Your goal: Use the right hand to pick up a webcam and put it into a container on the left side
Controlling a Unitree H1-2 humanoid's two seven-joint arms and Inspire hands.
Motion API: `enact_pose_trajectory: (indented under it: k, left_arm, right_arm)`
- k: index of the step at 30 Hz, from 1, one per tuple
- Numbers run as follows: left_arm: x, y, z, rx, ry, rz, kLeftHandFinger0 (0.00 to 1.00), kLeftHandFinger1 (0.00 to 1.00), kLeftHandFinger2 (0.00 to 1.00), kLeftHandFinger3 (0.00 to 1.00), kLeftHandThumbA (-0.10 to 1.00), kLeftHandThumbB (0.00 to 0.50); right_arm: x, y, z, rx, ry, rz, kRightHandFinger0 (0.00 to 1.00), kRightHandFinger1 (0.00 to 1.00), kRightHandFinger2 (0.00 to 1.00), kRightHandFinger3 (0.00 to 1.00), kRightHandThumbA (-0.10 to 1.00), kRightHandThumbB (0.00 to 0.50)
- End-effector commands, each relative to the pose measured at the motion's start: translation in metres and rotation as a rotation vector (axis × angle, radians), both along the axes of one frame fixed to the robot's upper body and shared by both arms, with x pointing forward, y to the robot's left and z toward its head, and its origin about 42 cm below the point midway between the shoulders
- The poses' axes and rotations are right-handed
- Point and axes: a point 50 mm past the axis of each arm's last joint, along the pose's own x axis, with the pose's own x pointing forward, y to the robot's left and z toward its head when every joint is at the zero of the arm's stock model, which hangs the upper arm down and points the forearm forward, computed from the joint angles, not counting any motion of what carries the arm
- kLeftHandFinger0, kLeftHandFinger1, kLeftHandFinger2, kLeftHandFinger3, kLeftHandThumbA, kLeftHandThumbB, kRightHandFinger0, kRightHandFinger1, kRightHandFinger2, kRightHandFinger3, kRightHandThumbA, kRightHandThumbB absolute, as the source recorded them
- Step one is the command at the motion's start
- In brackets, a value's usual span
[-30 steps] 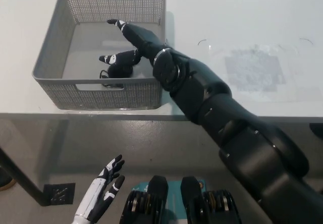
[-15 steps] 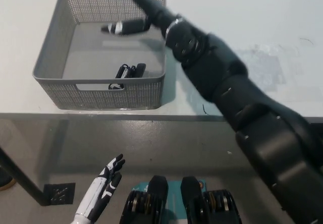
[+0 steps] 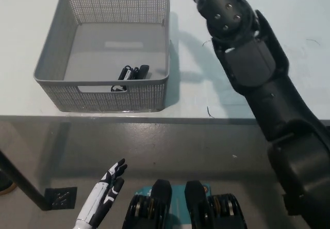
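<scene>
1 black webcam (image 3: 133, 73) is lying inside 1 grey mesh container (image 3: 56, 48), which is sitting on the white table (image 3: 268, 12). The black right arm (image 3: 252, 69) is reaching beyond the top edge, its hand unseen; the white left hand (image 3: 103, 198) is hanging open above the grey floor (image 3: 170, 151).

One basket (image 3: 56, 53), one webcam (image 3: 132, 73) inside, one table (image 3: 289, 12).
</scene>
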Motion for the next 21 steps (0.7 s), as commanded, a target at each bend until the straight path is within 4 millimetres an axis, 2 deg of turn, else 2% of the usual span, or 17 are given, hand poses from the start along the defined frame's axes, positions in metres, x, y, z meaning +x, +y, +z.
enact_pose_trajectory:
  k: [1, 5, 7, 10, 12, 13, 16, 19, 21]
  left_arm:
    - [0.001, 0.009, 0.007, -0.016, -0.028, 0.022, 1.0, 1.0, 1.0, 1.0, 0.99, 0.147]
    - [-0.003, 0.008, 0.004, -0.027, -0.016, 0.024, 1.0, 1.0, 1.0, 1.0, 0.98, 0.137]
    - [0.003, 0.009, 0.006, -0.029, -0.022, 0.027, 1.0, 1.0, 1.0, 1.0, 0.97, 0.129]
    - [-0.001, 0.012, 0.004, -0.019, -0.025, 0.033, 1.0, 1.0, 1.0, 1.0, 0.99, 0.118]
    - [-0.002, 0.011, 0.002, -0.038, -0.018, 0.046, 1.0, 1.0, 1.0, 1.0, 0.99, 0.12]
    - [0.0, 0.01, 0.002, -0.043, -0.019, 0.049, 1.0, 1.0, 1.0, 1.0, 0.98, 0.12]
    - [0.001, 0.014, 0.001, -0.042, -0.017, 0.056, 1.0, 1.0, 1.0, 1.0, 0.98, 0.114]
    - [0.002, 0.016, 0.002, -0.042, -0.025, 0.066, 1.0, 1.0, 1.0, 1.0, 0.99, 0.107]
    - [0.004, 0.016, 0.004, -0.045, -0.024, 0.066, 1.0, 1.0, 1.0, 1.0, 1.0, 0.106]
  right_arm:
    - [-0.084, -0.073, 0.068, 0.182, -0.226, 0.097, 1.0, 1.0, 1.0, 1.0, 1.0, 0.323]
    - [-0.121, -0.102, 0.039, 0.218, -0.25, 0.088, 1.0, 1.0, 1.0, 1.0, 1.0, 0.282]
    - [-0.133, -0.114, 0.027, 0.242, -0.262, 0.078, 1.0, 1.0, 1.0, 1.0, 1.0, 0.288]
    - [-0.155, -0.137, -0.011, 0.325, -0.209, 0.087, 1.0, 1.0, 1.0, 1.0, 1.0, 0.322]
    - [-0.169, -0.149, -0.032, 0.351, -0.186, 0.072, 1.0, 1.0, 1.0, 1.0, 1.0, 0.31]
    - [-0.17, -0.151, -0.034, 0.352, -0.185, 0.07, 1.0, 1.0, 1.0, 1.0, 1.0, 0.306]
    - [-0.187, -0.164, -0.067, 0.406, -0.133, 0.065, 1.0, 1.0, 1.0, 1.0, 1.0, 0.232]
    - [-0.203, -0.169, -0.099, 0.449, -0.061, 0.03, 1.0, 1.0, 1.0, 1.0, 1.0, 0.231]
    - [-0.214, -0.173, -0.131, 0.499, 0.031, -0.001, 1.0, 1.0, 1.0, 1.0, 1.0, 0.243]
